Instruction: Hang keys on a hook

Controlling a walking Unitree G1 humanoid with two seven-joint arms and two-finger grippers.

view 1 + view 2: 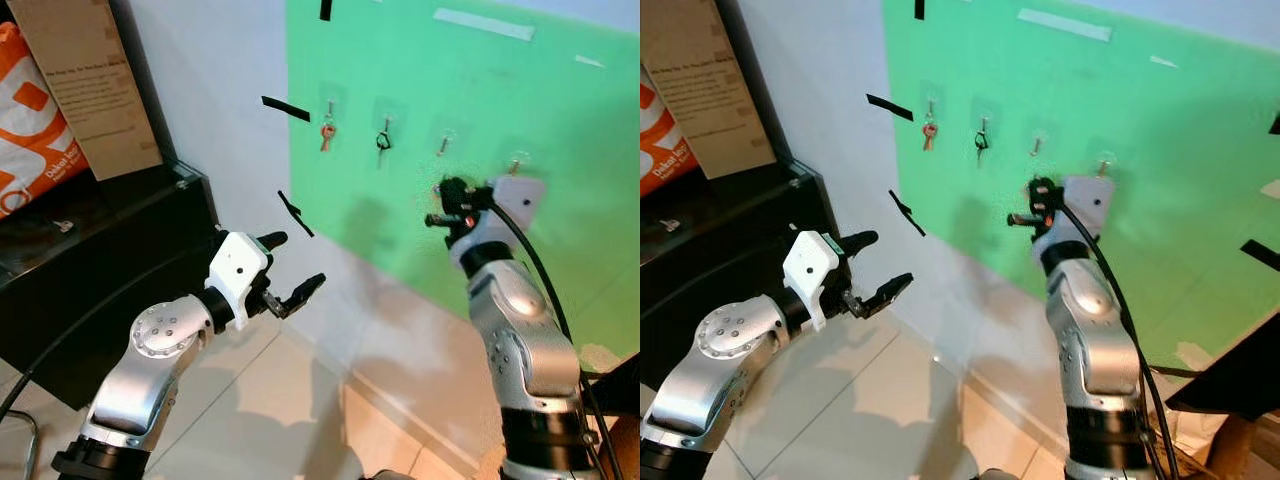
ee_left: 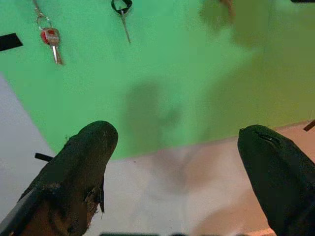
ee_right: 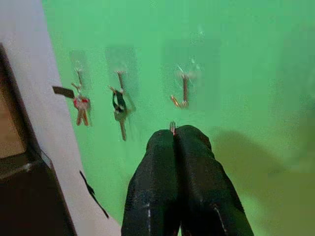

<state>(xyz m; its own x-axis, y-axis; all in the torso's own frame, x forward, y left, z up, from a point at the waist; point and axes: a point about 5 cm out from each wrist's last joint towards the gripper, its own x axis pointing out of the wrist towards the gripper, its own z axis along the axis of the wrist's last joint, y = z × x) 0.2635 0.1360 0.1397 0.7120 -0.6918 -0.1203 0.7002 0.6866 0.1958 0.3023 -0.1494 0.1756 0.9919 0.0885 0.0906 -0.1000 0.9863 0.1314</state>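
Head view: right gripper (image 1: 447, 205) hovering just below the empty hook (image 1: 442, 146), 2 keys hanging on hooks beside it; left gripper (image 1: 290, 272) idling low, spread wide, holding nothing | Right wrist: fingers (image 3: 162, 167) pinching a small metal tip (image 3: 172, 128), likely the key, under that hook | Step: approaching; next, lifting the ring over the hook.

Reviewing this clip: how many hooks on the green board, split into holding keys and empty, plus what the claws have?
Hooks with keys: 2, red key and black key
Empty hooks: 2, third hook and fourth hook
Total hooks: 4
Right claw: shut on a small metal bit, likely a key
Left claw: open, holding nothing
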